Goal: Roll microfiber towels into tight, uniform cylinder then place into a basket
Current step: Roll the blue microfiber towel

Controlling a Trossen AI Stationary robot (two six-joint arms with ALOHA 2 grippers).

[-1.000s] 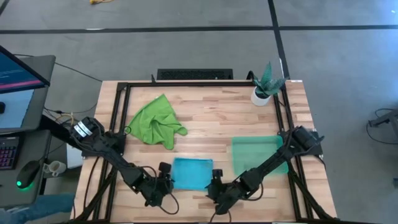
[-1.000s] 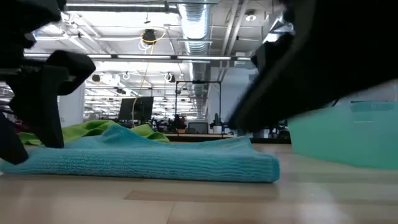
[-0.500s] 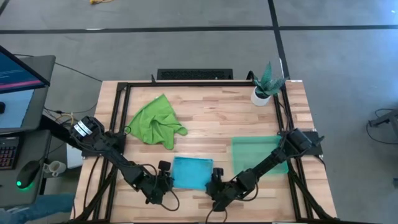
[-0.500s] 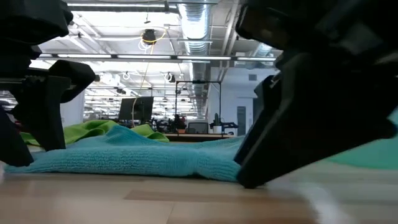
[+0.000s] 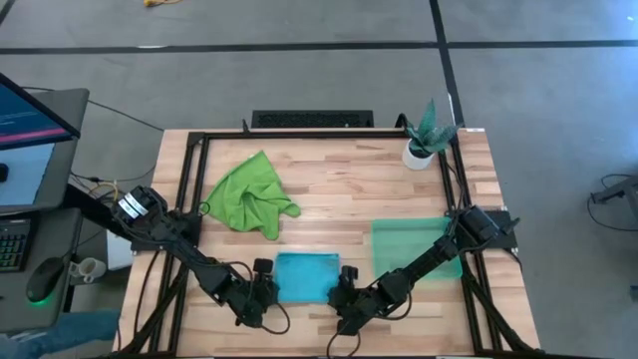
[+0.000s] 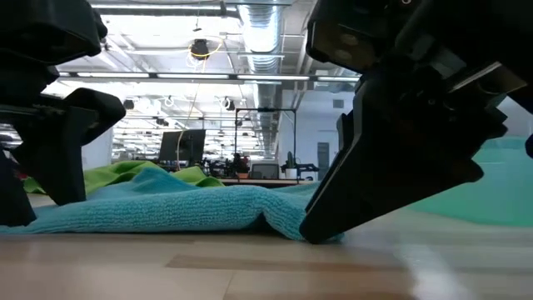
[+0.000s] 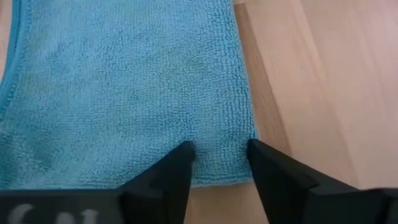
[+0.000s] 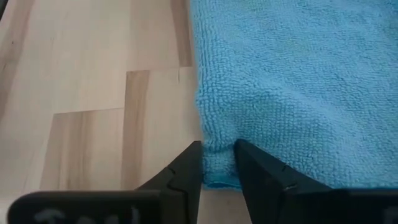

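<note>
The wooden surface (image 5: 339, 189) carries everything, ringed by a dark frame. The largest item on it is the lime green towel (image 5: 249, 194), lying crumpled toward the left edge, midway between the far and near edges and close beside the left arm's base, well apart from the right arm. Next is the basket (image 5: 409, 244), a translucent teal tray by the right edge, with the right arm crossing over its near right corner. The sky blue towel (image 5: 304, 276) lies flat near the near edge, between the basket and the left arm, close beside the basket but not touching it.

The left end effector (image 7: 221, 155) sits at the blue towel's near left corner; its two fingers stand a modest gap apart, tips pressed on the cloth's edge with a strip of terry between them, though whether they grip it cannot be told. The right end effector (image 8: 216, 155) is at the near right corner; its fingers are narrowly parted with the towel's folded hem pinched up between them, and in the low view that corner is bunched against the fingers.

A small white pot with a green plant (image 5: 424, 140) stands at the far right corner.
</note>
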